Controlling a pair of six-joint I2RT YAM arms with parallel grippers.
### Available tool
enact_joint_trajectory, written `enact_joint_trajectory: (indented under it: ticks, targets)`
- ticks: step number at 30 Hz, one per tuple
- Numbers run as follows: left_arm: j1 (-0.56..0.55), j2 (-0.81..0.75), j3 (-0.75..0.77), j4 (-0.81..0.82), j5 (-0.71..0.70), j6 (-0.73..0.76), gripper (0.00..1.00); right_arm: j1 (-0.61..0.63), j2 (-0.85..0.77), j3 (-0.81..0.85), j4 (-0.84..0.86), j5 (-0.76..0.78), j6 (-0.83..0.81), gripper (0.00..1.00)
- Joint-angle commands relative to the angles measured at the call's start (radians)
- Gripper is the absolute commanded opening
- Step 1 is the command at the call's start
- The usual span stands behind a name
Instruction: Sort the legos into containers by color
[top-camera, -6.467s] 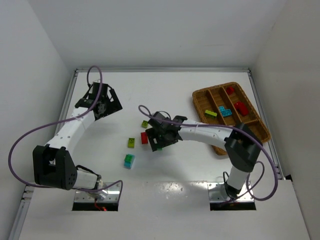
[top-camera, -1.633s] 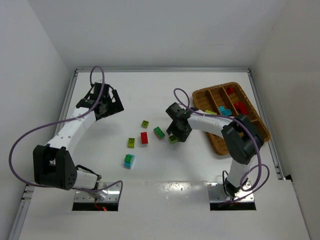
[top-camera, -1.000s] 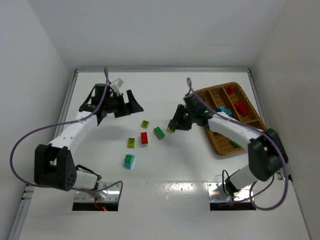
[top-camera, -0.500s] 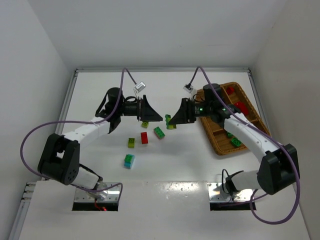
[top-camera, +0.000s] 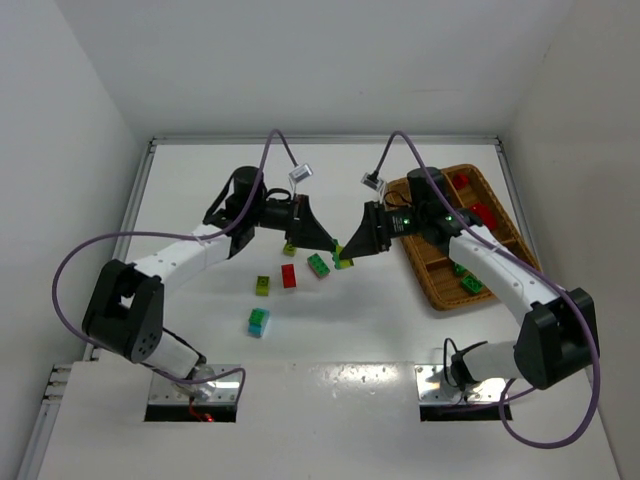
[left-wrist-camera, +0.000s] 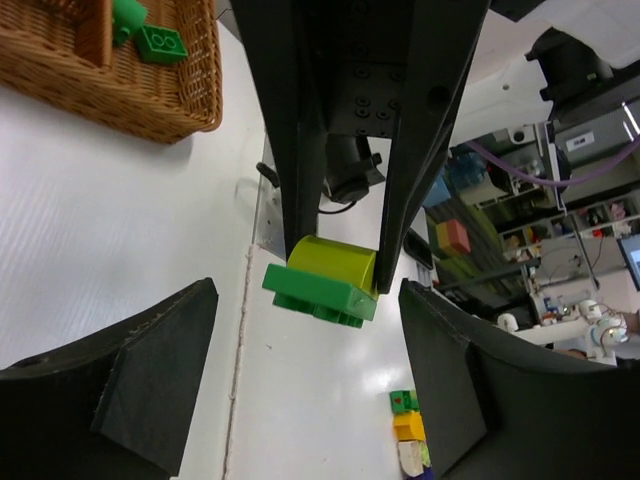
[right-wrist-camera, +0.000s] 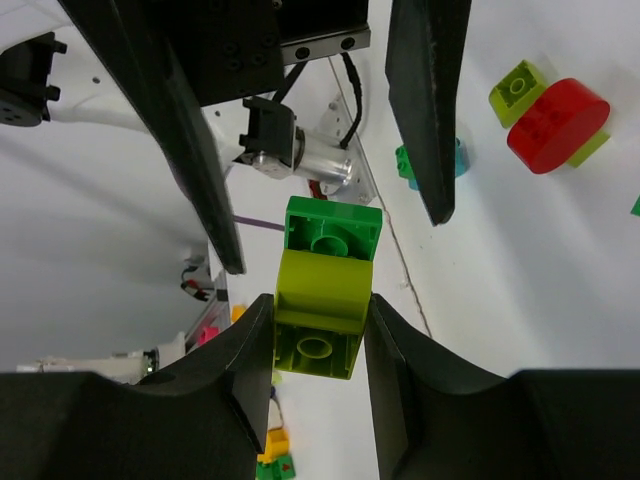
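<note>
My right gripper (top-camera: 350, 252) is shut on a yellow-green lego stuck to a green one (right-wrist-camera: 322, 290), holding the pair in the air over the middle of the table. My left gripper (top-camera: 322, 242) faces it head-on and is open. In the left wrist view its black fingers (left-wrist-camera: 150, 370) stand on either side of the held pair (left-wrist-camera: 325, 282) without touching it. Loose legos lie below: red (top-camera: 289, 276), green (top-camera: 318, 265), yellow-green (top-camera: 262, 285) and cyan-green (top-camera: 258, 321). The wicker tray (top-camera: 432, 288) at the right holds red (top-camera: 486, 214) and green legos (top-camera: 465, 283).
Both arms reach over the table's middle, and their cables loop above them. The tray's corner (left-wrist-camera: 110, 95) shows at the upper left of the left wrist view. A red round piece between two yellow-green legos (right-wrist-camera: 555, 115) lies on the table. Walls close the table's sides.
My left gripper has swung right to meet the right gripper, and its jaws have narrowed a little. The right gripper has come up from the table with the lego pair.
</note>
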Motion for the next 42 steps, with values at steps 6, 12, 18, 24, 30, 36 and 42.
enact_joint_trajectory:
  ticks: [6,12,18,24,30,36,42]
  targets:
    - [-0.02,0.02,0.059,0.01,0.063,0.061,0.53,0.003,-0.003,0.044,0.019,-0.039,-0.039,0.18]
    - [-0.02,0.002,0.077,0.01,0.053,0.07,0.3,0.003,-0.003,0.026,0.01,-0.03,-0.039,0.18]
    - [-0.02,-0.018,0.087,-0.008,-0.036,0.059,0.0,-0.055,-0.003,0.015,-0.047,0.077,-0.043,0.16]
    - [0.043,-0.04,0.042,0.019,-0.101,0.016,0.0,-0.164,-0.098,-0.005,-0.04,0.199,-0.011,0.16]
    - [0.057,0.002,0.019,0.093,-0.131,-0.079,0.0,-0.201,-0.112,0.005,-0.076,0.377,0.009,0.16]
    - [0.048,0.023,0.124,-0.177,-0.303,0.041,0.0,-0.21,-0.022,0.132,-0.32,1.133,0.154,0.16]
    - [-0.021,0.06,0.206,-0.37,-0.467,0.102,0.0,-0.23,0.205,0.244,-0.355,1.368,0.172,0.19]
